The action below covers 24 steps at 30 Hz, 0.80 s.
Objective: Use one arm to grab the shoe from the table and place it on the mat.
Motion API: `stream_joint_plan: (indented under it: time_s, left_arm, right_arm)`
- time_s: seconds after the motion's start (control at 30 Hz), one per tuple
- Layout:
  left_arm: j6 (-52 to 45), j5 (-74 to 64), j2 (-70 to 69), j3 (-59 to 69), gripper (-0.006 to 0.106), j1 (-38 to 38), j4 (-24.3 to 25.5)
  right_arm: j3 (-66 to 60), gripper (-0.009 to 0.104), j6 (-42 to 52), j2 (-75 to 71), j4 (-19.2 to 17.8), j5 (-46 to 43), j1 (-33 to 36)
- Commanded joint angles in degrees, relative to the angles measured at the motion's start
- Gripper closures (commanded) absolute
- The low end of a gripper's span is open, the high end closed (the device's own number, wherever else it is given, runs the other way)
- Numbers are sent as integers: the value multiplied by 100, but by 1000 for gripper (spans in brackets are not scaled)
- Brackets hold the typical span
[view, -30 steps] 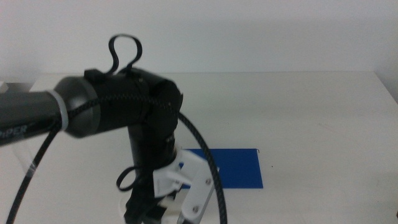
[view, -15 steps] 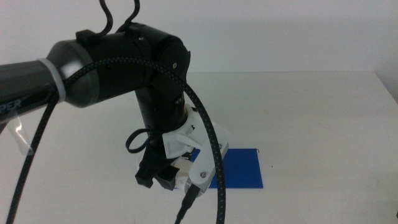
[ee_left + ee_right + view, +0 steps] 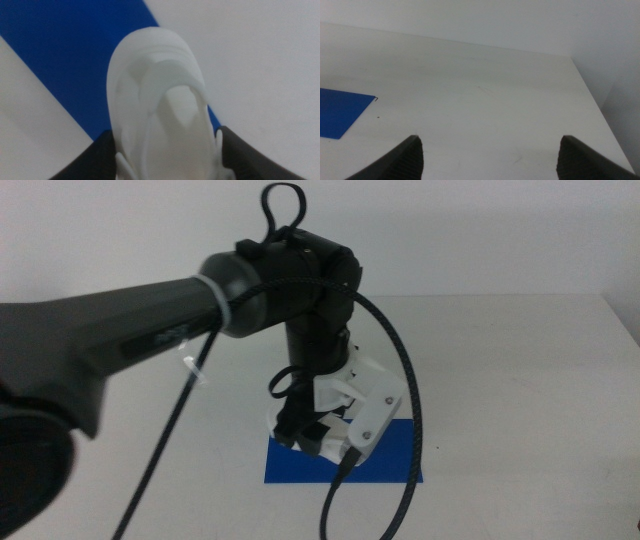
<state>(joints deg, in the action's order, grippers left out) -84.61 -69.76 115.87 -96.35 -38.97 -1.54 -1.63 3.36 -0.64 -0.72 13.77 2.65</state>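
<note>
the shoe (image 3: pixel 160 115) is gripped between the two dark jaws of the left claw (image 3: pixel 167 150), its sides pressed by a jaw at each flank. seen from the wrist, it is shown as a pale white, rounded shape with a chunky moulded sole and soft ridges; its straps cannot be made out there. directly beyond the claw, under the shoe, the deep-blue mat (image 3: pixel 65 55) is seen as a flat band crossing the white table (image 3: pixel 260 65).

in the middle view the left arm (image 3: pixel 160 320) is stretched in from the left, and its claw (image 3: pixel 305 435) is held low over the near-left part of the mat (image 3: pixel 385 465), with the shoe largely hidden by it.

the right claw (image 3: pixel 490 155) is held apart over bare table, its jaws spread wide with nothing between them.
</note>
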Motion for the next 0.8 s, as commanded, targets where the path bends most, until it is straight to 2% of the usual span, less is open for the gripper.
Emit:
stream_joint_plan:
  time_s: [0.0,0.13,0.37,0.53,0.77]
  left_arm:
    - [-69,-540,-110,-441,102,-17,-228]
    - [-69,-540,189,-781,102,-33,-482]
    - [-57,-540,275,-865,102,-33,-533]
    - [635,-535,348,-865,102,-33,-534]
    - [2105,-377,489,-865,102,-19,-495]
  right_arm:
    - [-31,17,58,16,-62,-418,-6]
    - [-31,17,58,16,-62,-418,-6]
    - [-31,17,58,16,-62,-418,-6]
    - [-31,17,58,16,-62,-418,-6]
    - [-31,17,58,16,-62,-418,-6]
